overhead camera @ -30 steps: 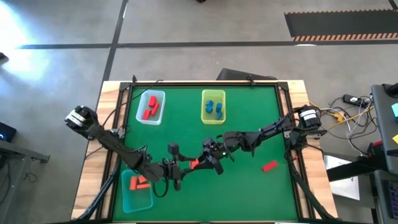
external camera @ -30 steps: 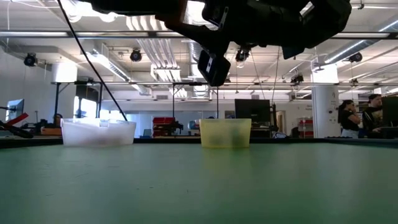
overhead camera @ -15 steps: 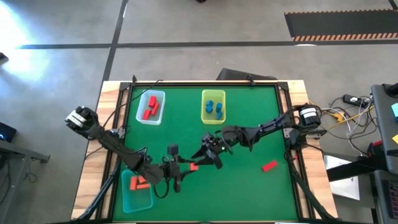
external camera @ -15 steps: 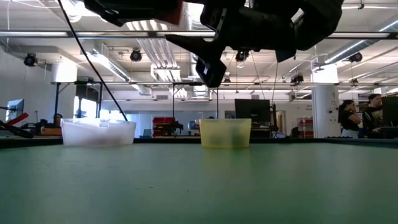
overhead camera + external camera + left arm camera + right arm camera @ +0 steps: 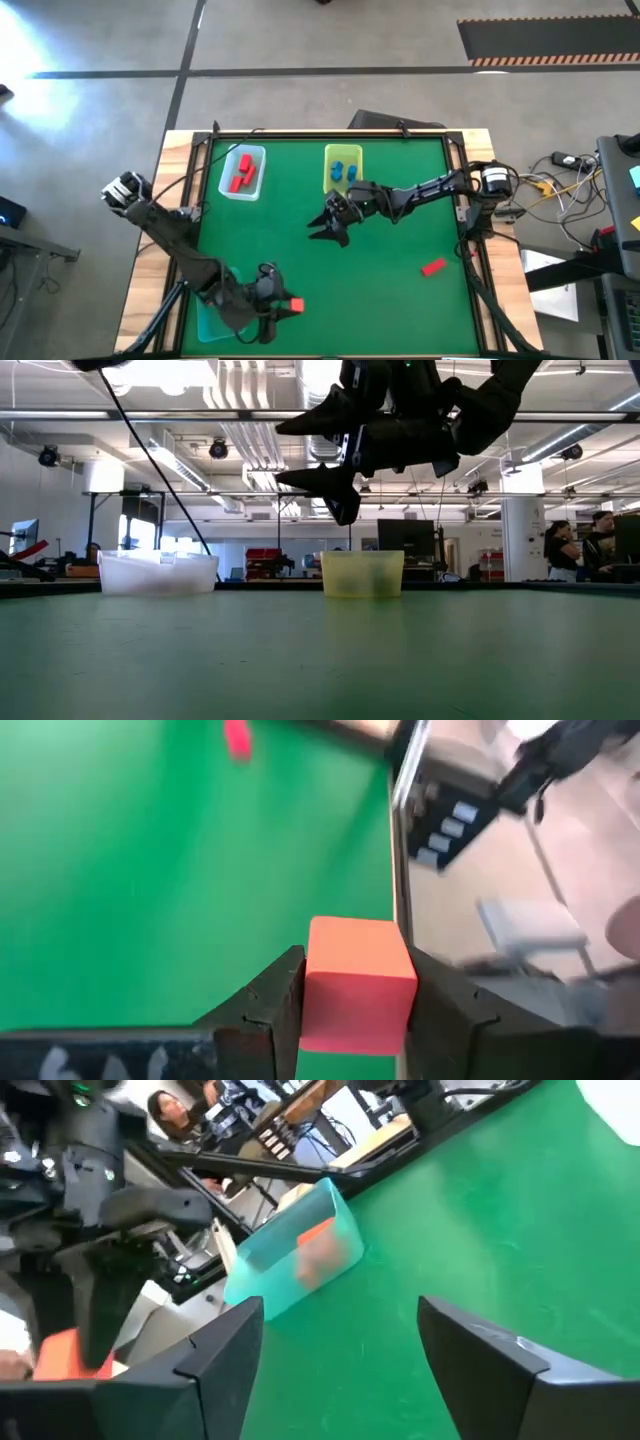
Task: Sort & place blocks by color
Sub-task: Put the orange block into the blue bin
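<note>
The left gripper (image 5: 283, 306) is clamped on one small orange-red cube block (image 5: 357, 982), held near the table's front edge beside the teal translucent tray (image 5: 205, 318). The right gripper (image 5: 322, 226) hangs mid-table, fingers spread wide and empty. One red block (image 5: 432, 267) lies loose on the green mat (image 5: 400, 300). Three trays stand there in all.

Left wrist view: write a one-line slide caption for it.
Left gripper clamps an orange-red block between its dark fingers above the green table; a lone red block lies farther off.
</note>
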`<state>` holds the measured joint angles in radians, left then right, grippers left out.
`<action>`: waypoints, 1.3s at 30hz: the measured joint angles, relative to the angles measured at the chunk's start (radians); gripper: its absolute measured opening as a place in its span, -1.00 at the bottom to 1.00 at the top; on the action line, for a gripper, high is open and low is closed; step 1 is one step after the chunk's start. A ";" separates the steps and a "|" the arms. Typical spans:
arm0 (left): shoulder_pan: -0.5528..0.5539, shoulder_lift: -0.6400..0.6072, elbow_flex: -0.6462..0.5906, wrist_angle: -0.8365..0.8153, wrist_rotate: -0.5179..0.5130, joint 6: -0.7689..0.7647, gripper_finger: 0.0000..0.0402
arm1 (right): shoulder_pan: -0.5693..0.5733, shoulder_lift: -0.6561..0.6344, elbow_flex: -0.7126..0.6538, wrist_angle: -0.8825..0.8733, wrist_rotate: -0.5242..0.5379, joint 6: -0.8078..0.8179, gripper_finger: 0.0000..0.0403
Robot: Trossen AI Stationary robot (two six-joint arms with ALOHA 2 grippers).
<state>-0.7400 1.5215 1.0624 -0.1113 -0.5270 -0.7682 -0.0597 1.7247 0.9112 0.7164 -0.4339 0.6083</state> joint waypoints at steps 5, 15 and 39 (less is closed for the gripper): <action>-0.061 0.000 0.193 -0.499 0.067 -0.397 -0.39 | -0.007 0.000 0.000 -0.002 -0.009 -0.014 0.21; -0.192 0.001 0.270 -0.851 0.447 -0.884 -0.39 | -0.005 0.000 0.000 -0.003 -0.009 -0.032 0.21; -0.222 0.008 0.094 -0.856 0.549 -1.028 -0.23 | 0.016 -0.001 0.000 -0.005 -0.011 -0.045 0.18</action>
<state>-0.9624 1.5291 1.1564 -0.9676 0.0216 -1.7966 -0.0441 1.7241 0.9115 0.7112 -0.4446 0.5636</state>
